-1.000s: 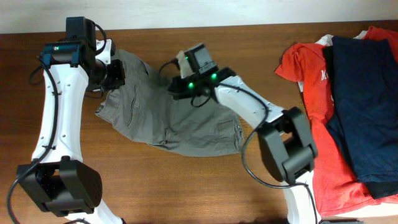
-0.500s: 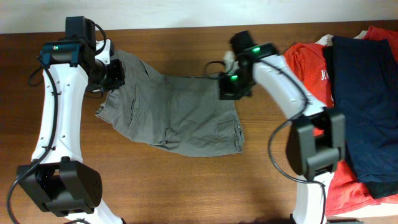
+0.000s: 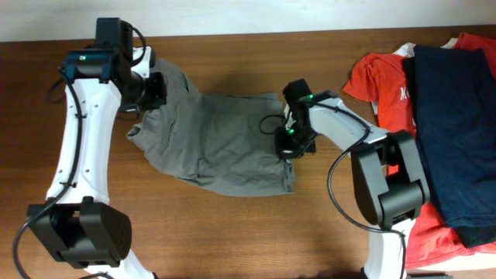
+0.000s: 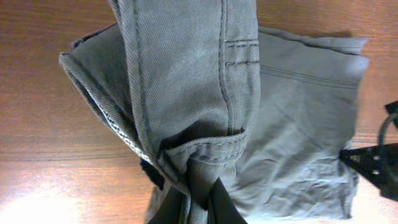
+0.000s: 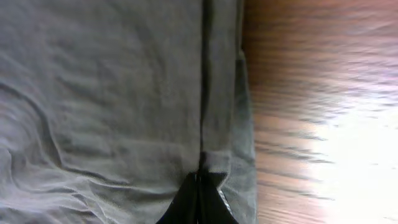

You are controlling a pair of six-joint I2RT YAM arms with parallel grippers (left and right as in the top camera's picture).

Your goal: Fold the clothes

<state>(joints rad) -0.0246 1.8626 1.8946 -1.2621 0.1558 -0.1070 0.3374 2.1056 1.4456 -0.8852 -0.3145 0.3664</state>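
**Shorts** point(image 3: 217, 147): spread on the table point(image 3: 232, 240) between the two grippers, with the end at the left gripper raised.

**Left gripper** point(image 3: 155, 91): closed on a bunched, seamed fold of the shorts. The cloth drapes away from it toward the right gripper.

**Right gripper** point(image 3: 288, 144): closed, pressing on the opposite edge of the shorts, low over the table.

**Surroundings:** beyond the right gripper, well apart from the shorts, an orange-red T-shirt point(image 3: 372, 85) lies under a dark navy garment point(image 3: 457, 116).

**Views:** the left wrist view shows double stitching and the fold clamped at the jaws, which the arm hides overhead. The right wrist view shows the fingers point(image 5: 183, 208) meeting on a seam just inside the hem, with bare wood to the outer side.
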